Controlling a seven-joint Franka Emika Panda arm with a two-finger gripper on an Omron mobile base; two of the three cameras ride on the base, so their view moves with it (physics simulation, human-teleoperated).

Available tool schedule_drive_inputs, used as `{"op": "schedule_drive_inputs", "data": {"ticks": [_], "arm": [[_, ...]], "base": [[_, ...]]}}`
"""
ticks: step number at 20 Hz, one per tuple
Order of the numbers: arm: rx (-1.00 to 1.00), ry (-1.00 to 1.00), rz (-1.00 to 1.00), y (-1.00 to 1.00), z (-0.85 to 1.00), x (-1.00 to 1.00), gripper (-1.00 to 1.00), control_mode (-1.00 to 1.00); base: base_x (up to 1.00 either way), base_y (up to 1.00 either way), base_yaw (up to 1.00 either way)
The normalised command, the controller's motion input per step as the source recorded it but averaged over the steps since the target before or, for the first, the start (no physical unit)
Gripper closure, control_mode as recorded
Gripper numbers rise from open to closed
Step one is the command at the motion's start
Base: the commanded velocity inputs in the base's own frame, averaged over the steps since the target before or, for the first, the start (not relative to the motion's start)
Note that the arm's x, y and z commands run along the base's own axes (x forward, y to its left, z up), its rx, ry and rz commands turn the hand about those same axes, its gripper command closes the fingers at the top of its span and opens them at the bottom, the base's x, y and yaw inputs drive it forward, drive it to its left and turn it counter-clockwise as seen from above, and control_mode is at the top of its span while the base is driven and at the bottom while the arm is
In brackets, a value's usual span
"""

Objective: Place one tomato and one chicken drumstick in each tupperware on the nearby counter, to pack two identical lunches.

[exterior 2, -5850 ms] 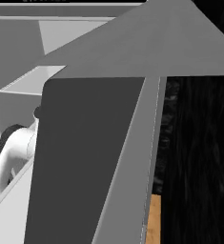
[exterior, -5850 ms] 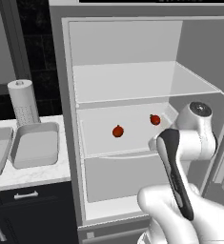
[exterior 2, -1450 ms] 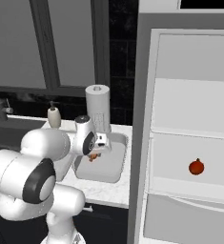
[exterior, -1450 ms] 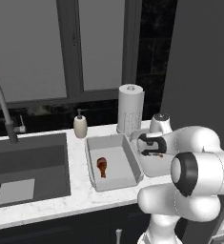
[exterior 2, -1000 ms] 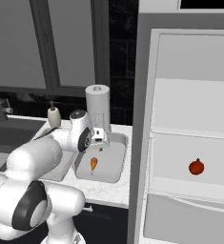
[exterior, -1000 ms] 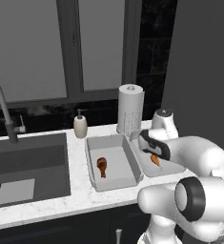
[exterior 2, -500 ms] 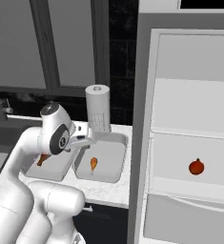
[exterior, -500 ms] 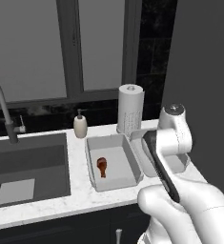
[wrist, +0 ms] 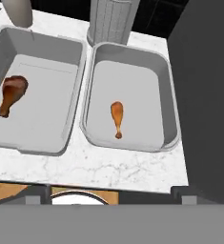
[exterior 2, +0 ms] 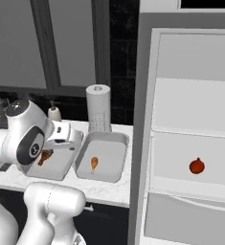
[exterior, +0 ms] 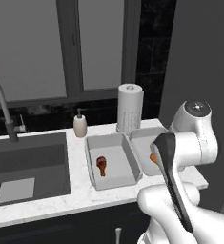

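Two light-grey tupperware tubs sit side by side on the white marbled counter [wrist: 108,167]. The left tupperware [wrist: 61,52] holds a dark brown chicken drumstick [wrist: 11,95]. A paler orange drumstick [wrist: 117,118] lies in the right tupperware [wrist: 156,76]. My gripper [wrist: 108,193] hangs open and empty, high above the counter's front edge, with its fingertips [wrist: 35,191] far apart. Two red tomatoes rest on a shelf of the open fridge. In the right base view my arm covers part of the left tupperware [exterior 2: 61,167].
A paper-towel roll [exterior: 130,107] stands behind the tubs, with a soap dispenser [exterior: 80,126] to its left. The dark sink [exterior: 27,162] and faucet [exterior: 1,105] lie further left. The fridge's dark side [wrist: 204,95] rises just right of the right tub.
The orange drumstick left my gripper and now lies in the right tupperware. My arm has since lifted and pulled back from the tubs, with the gripper open.
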Motion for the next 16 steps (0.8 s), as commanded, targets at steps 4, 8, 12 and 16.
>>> {"op": "schedule_drive_inputs", "data": {"ticks": [4, 8, 12, 16], "arm": [[0.0, 0.0, 0.0, 0.0, 0.0, 0.0, -1.0, 1.0], [0.0, 0.0, 0.0, 0.0, 0.0, 0.0, -1.0, 1.0], [0.0, 0.0, 0.0, 0.0, 0.0, 0.0, -1.0, 1.0], [0.0, 0.0, 0.0, 0.0, 0.0, 0.0, -1.0, 1.0]], "base": [[-1.0, -0.25, -0.05], [-1.0, -0.77, -0.07], [-0.6, -1.0, -0.04], [-0.04, -1.0, 0.0]]}}
